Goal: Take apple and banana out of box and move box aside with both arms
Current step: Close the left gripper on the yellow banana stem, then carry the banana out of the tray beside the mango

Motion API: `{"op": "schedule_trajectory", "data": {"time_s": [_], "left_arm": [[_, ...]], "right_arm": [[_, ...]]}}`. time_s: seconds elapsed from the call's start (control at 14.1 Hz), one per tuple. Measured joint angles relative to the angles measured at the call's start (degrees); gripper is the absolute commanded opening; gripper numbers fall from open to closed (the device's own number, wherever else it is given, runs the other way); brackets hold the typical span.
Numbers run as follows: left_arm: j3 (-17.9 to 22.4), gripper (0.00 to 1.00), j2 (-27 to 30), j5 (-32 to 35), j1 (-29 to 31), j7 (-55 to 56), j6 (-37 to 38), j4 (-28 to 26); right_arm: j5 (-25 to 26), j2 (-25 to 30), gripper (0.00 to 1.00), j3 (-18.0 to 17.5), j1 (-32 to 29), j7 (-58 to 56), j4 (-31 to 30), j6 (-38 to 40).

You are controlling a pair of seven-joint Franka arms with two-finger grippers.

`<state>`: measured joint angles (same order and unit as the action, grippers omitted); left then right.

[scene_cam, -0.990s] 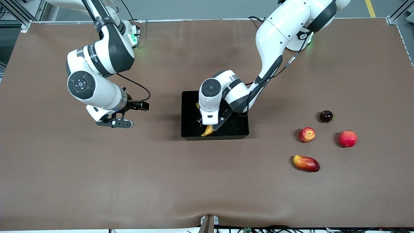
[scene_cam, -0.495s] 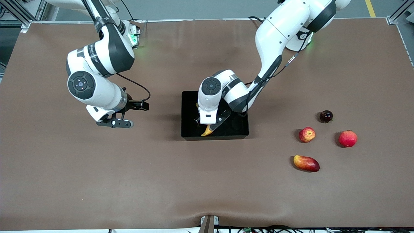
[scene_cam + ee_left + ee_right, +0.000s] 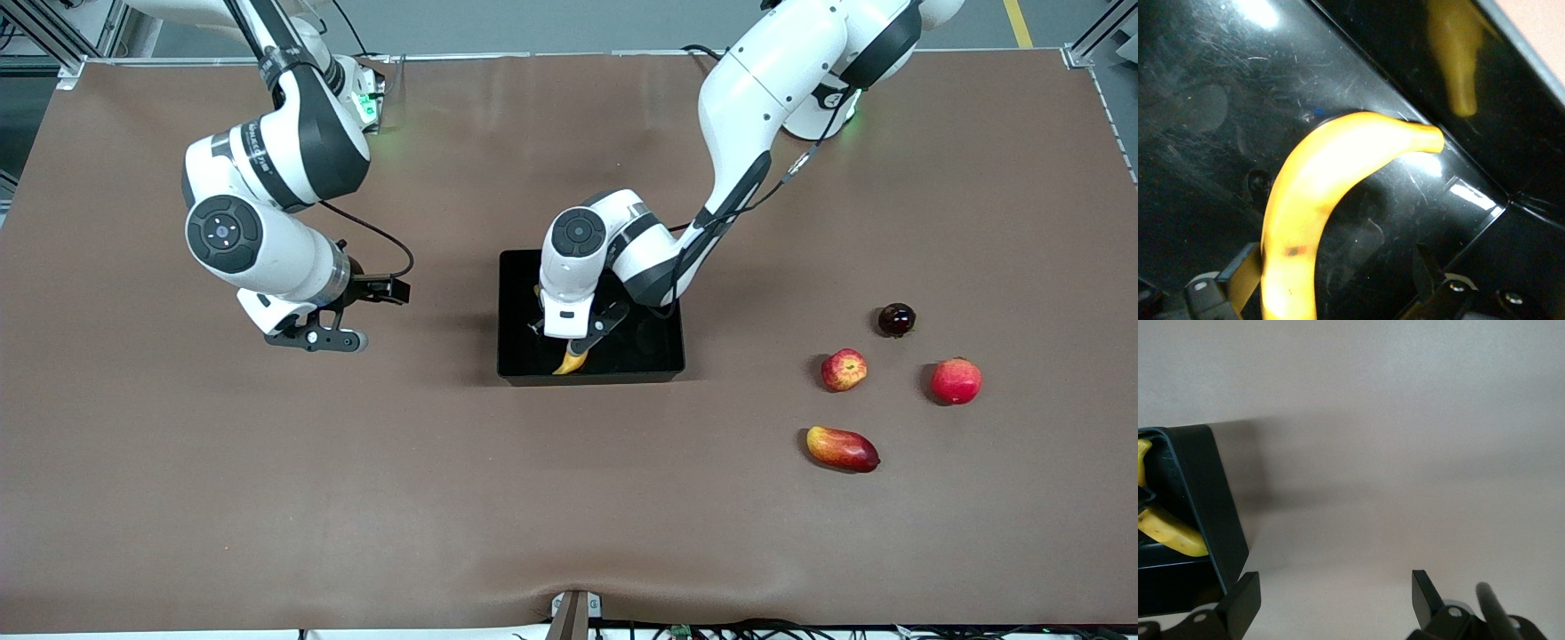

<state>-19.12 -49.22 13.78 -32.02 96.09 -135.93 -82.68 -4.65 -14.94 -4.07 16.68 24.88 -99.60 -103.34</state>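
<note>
The yellow banana [image 3: 569, 362] lies in the black tray [image 3: 524, 356] at the table's middle, mostly hidden under my left hand. In the left wrist view the banana [image 3: 1311, 193] curves across the glossy tray floor [image 3: 1218, 100], its tip near a tray wall. My left gripper [image 3: 573, 342] hangs just above it, open [image 3: 1335, 263], with one finger beside the banana and the other well clear. The small red-and-yellow apple [image 3: 844, 369] sits on the table toward the left arm's end. My right gripper [image 3: 316, 338] is open [image 3: 1335, 587] and empty above the bare table toward the right arm's end.
Near the apple lie a bigger red apple [image 3: 956, 380], a dark round fruit [image 3: 896, 319] and a red-yellow mango [image 3: 842, 448]. The right wrist view shows the tray's corner [image 3: 1205, 493] with the banana [image 3: 1171, 537] inside.
My left gripper has shifted slightly toward the right arm's end, while the banana stays in the tray. The right arm has not moved.
</note>
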Motion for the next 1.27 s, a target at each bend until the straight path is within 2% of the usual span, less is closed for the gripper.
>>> {"op": "schedule_trajectory", "data": {"time_s": [0.28, 0.35, 0.49, 0.57, 0.64, 0.71, 1.27], "left_arm": [[0.0, 1.0, -0.4, 0.0, -0.7, -1.3, -0.4, -0.1], [0.0, 0.93, -0.5, 0.0, -0.9, -1.3, -0.4, -0.1], [0.0, 0.62, -0.6, 0.0, -1.5, -1.3, -0.5, -0.2], [-0.1, 0.41, -0.5, 0.0, -1.8, -1.3, -0.5, -0.2], [-0.1, 0.14, -0.6, 0.0, -2.0, -1.3, -0.5, -0.2], [-0.2, 0.0, -0.6, 0.0, -2.2, -1.3, -0.6, -0.2], [-0.8, 0.0, 0.2, 0.0, -2.3, -1.5, -1.0, 0.8]], "right_arm": [[0.0, 0.0, 1.0, 0.0, 0.0, 0.0, 0.0, 0.0], [0.0, 0.0, 1.0, 0.0, 0.0, 0.0, 0.0, 0.0], [0.0, 0.0, 1.0, 0.0, 0.0, 0.0, 0.0, -0.1], [0.0, 0.0, 1.0, 0.0, 0.0, 0.0, 0.0, -0.1], [0.0, 0.0, 1.0, 0.0, 0.0, 0.0, 0.0, -0.1], [0.0, 0.0, 1.0, 0.0, 0.0, 0.0, 0.0, -0.1], [0.0, 0.0, 1.0, 0.1, 0.0, 0.0, 0.0, -0.1]]}}
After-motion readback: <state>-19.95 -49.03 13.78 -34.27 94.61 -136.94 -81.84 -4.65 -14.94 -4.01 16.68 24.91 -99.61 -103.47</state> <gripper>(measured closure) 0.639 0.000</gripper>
